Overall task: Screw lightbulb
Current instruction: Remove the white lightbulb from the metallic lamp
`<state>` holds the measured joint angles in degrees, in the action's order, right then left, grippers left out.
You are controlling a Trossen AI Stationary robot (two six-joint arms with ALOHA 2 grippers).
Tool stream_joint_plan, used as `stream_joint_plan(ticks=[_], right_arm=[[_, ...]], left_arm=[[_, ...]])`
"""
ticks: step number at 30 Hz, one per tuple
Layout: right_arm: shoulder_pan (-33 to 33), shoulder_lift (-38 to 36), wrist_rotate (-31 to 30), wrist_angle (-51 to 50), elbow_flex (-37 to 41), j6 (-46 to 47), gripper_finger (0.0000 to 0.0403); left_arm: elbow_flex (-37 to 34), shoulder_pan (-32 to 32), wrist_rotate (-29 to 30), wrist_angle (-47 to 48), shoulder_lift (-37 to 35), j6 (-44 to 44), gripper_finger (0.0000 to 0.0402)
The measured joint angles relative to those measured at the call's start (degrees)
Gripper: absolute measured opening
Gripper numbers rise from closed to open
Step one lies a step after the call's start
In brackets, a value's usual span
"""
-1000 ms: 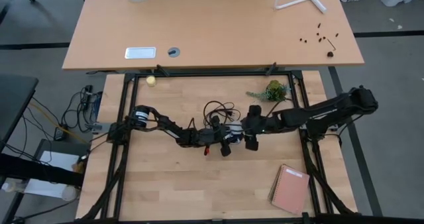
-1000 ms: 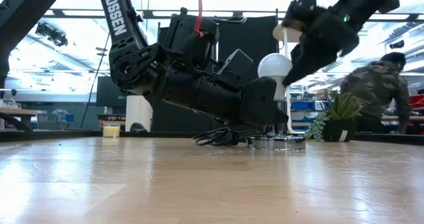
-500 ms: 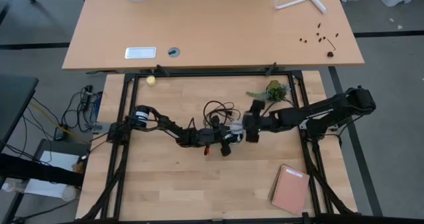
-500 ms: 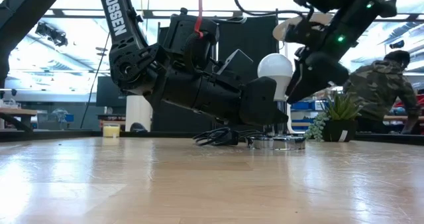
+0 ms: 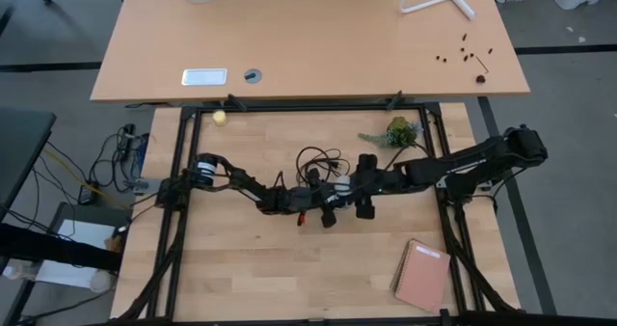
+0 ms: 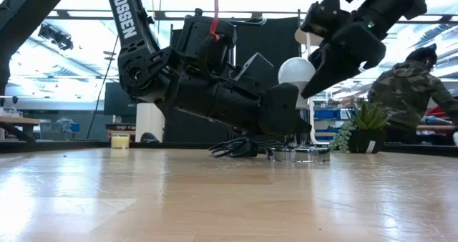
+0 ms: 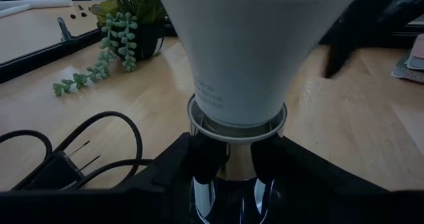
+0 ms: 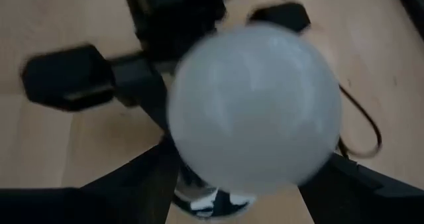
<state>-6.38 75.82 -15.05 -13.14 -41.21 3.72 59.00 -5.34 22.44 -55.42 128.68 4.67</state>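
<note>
Turning about the bulb (image 6: 296, 70) is what the right gripper (image 6: 315, 81) is judged to be doing: against the pictures of a second ago and half a second ago, its wrist has been rolled one way and back again, while the bulb has stayed upright in the same place, right of centre in the low view. This is read as a twist-and-regrasp cycle, so the turning is taken to be under way and not yet shown finished.

The bulb is seen standing base-down in the socket (image 6: 299, 154), which rests on the table (image 6: 215, 199) just right of the frame's middle, with the black cord (image 6: 236, 147) coiled at its left. In the left wrist view the bulb (image 7: 255, 52) fills the upper middle, its neck set into the chrome socket (image 7: 232, 177).

The left gripper (image 6: 286, 120) is laid low, reaching in from the left of the low view, its dark fingers (image 7: 212, 164) closed on either side of the socket, which is thereby held steady. The right gripper is brought down from the upper right, tilted toward the bulb's right shoulder; in the right wrist view its fingers (image 8: 132, 184) are spread on both sides of the globe (image 8: 255, 105). Whether they press the glass cannot be told.

In the high view both arms are met at the table's centre over the bulb (image 5: 339, 184).
</note>
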Motion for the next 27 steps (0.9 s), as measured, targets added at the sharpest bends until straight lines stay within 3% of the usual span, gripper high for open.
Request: stream_joint_plan(ticks=[7,14,21,27], right_arm=[[0.31,0.95,-5.89,0.96,-0.07,-3.44,0.0286],[0.96,0.67,-14.24,-11.10,0.04,-3.92,0.0286],[0.96,0.65,-11.53,-12.38,0.02,-1.51,0.0286],[3.23,0.15,-10.82,-12.97,0.02,7.51,0.0282]], left_arm=[[0.02,-0.01,-0.28,-0.09,0.00,0.20,0.0177],[0.02,-0.02,-0.09,0.04,0.00,-0.13,0.0177],[0.02,-0.02,-0.09,0.06,0.00,-0.09,0.0177],[0.08,-0.02,0.27,1.05,-0.02,0.99,0.0186]])
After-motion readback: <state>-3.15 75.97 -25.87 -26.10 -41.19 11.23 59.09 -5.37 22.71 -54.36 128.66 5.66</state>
